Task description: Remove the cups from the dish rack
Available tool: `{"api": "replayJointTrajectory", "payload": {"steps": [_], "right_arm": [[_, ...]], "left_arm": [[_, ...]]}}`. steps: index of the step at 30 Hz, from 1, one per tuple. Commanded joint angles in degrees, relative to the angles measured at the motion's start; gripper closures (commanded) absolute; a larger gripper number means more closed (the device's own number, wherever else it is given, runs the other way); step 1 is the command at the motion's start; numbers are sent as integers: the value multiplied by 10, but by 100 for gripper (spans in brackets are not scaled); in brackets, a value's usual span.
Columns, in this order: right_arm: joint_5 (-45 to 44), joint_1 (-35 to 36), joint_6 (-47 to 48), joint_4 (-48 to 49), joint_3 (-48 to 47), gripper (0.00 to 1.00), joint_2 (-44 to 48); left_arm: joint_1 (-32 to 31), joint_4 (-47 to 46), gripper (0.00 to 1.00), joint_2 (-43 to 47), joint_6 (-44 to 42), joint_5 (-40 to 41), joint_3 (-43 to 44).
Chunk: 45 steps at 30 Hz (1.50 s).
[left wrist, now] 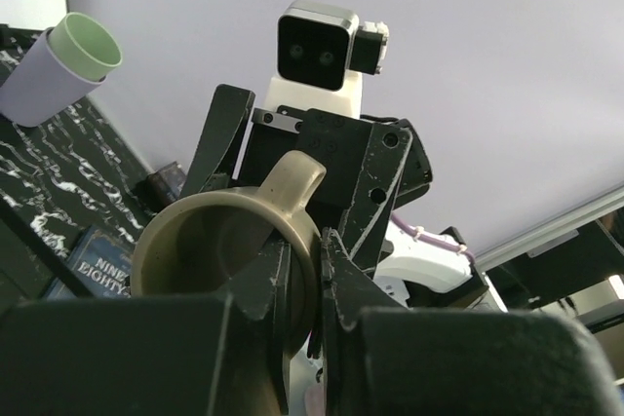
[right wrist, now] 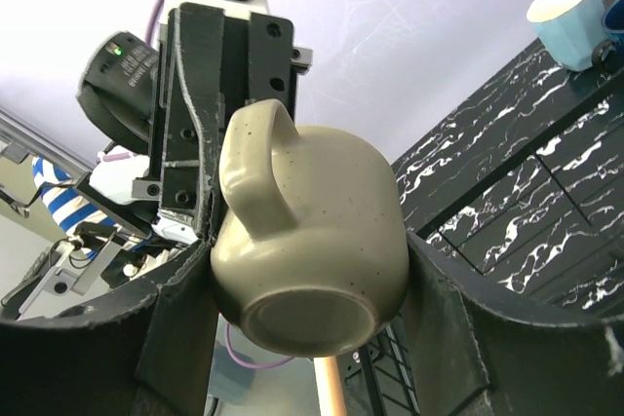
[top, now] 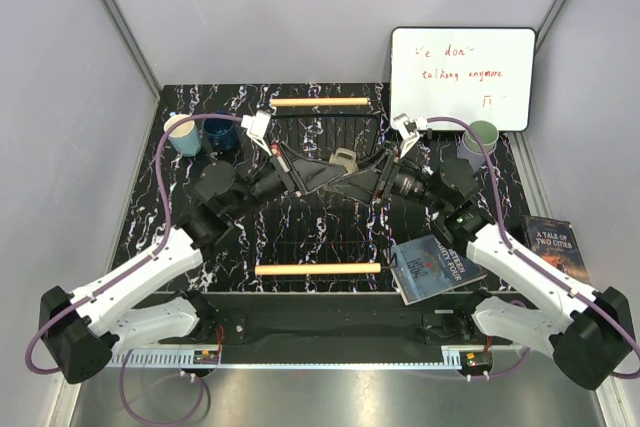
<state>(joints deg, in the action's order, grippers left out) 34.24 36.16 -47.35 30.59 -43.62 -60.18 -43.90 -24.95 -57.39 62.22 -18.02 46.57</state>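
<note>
Top external: both arms meet over the middle of the dish rack (top: 318,269), with the beige handled mug (top: 344,159) held up between them, off the wires

Left wrist: left gripper (left wrist: 304,275) nearly closed, pinching the mug's rim wall, one finger inside the mouth and one outside. The mouth faces this cam and the handle points up toward the other arm

Right wrist: right gripper (right wrist: 307,270) spread to body width, a finger (right wrist: 185,328) pressed on each side of the mug. The base faces this cam. So both tools have hold of the same mug

Other cups sit off the rack on the black marbled table (top: 150,217):
- light blue mug (top: 183,134) and dark navy blue mug (top: 220,134), side by side at far left
- pale green tumbler (top: 484,132) nested inside the lavender tumbler (left wrist: 39,85) at far right, just below the whiteboard (top: 462,77)

Two books (top: 435,267) lie at near right, one overlapping the rack's corner
</note>
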Motion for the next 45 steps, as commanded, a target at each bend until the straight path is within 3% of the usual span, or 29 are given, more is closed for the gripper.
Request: {"api": "replayJointTrajectory", "payload": {"steps": [1,4,7,17,24,29,35,45], "right_arm": [[-32,-1,18,-39,5,61,32],[-37,-1,30,-70,6,43,47],[-42,-2,42,-98,5,33,56],[-33,-1,81,-168,-5,26,71],[-61,-2,108,-223,-8,9,89],[-148,-1,138,-302,-16,4,126],[-351,-2,167,-443,-49,4,148],[-453,-1,169,-529,-54,6,163]], "left_arm": [[0,95,100,-5,-102,54,71],[0,141,100,-17,-128,64,96],[0,152,100,-24,-136,69,102],[0,141,100,-19,-140,92,98],[0,147,100,-11,-152,109,104],[2,194,100,-14,-183,140,120],[3,311,100,-37,-288,227,198],[16,487,100,-136,-438,438,347]]}}
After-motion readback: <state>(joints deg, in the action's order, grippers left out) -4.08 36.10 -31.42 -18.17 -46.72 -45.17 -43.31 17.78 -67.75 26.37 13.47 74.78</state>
